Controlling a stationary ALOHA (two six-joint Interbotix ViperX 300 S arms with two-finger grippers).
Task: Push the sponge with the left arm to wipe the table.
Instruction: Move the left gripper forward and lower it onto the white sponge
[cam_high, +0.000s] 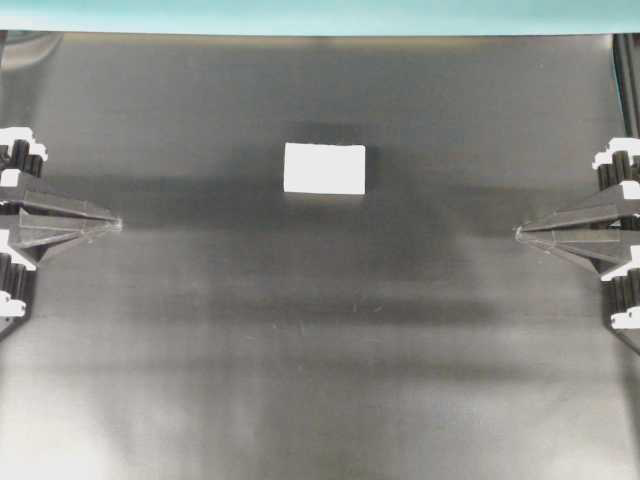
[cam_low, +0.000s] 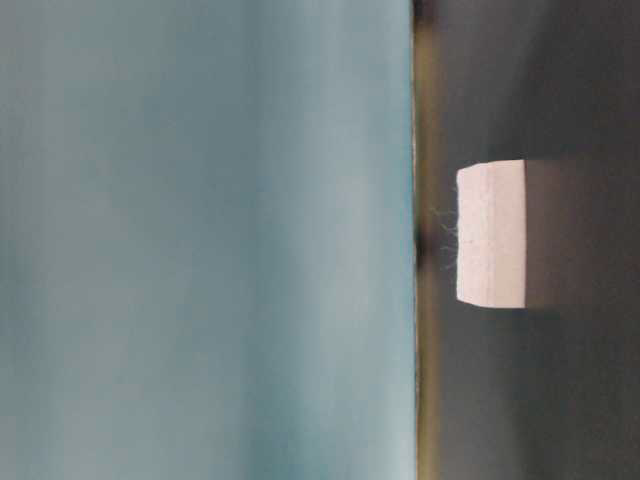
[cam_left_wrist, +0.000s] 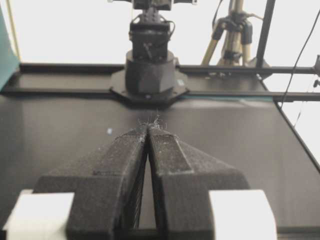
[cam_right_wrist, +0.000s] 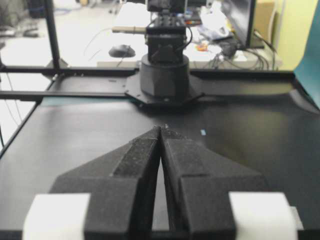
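Observation:
The white rectangular sponge (cam_high: 324, 168) lies flat on the black table (cam_high: 320, 330), a little behind its middle; it also shows in the table-level view (cam_low: 491, 234), which is turned on its side. My left gripper (cam_high: 118, 224) is shut and empty at the left edge, well to the left of the sponge and slightly in front of it. My right gripper (cam_high: 518, 233) is shut and empty at the right edge. In the wrist views both grippers, left (cam_left_wrist: 149, 125) and right (cam_right_wrist: 161, 129), have their tips together; the sponge is out of the left wrist view, and a bit of it shows at the lower right of the right one.
A teal border strip (cam_high: 320, 15) runs along the table's far edge. The opposite arm's base stands at the table's far end in the left wrist view (cam_left_wrist: 149, 75) and in the right wrist view (cam_right_wrist: 165, 75). A tiny pale tape speck (cam_right_wrist: 202, 132) lies on the table.

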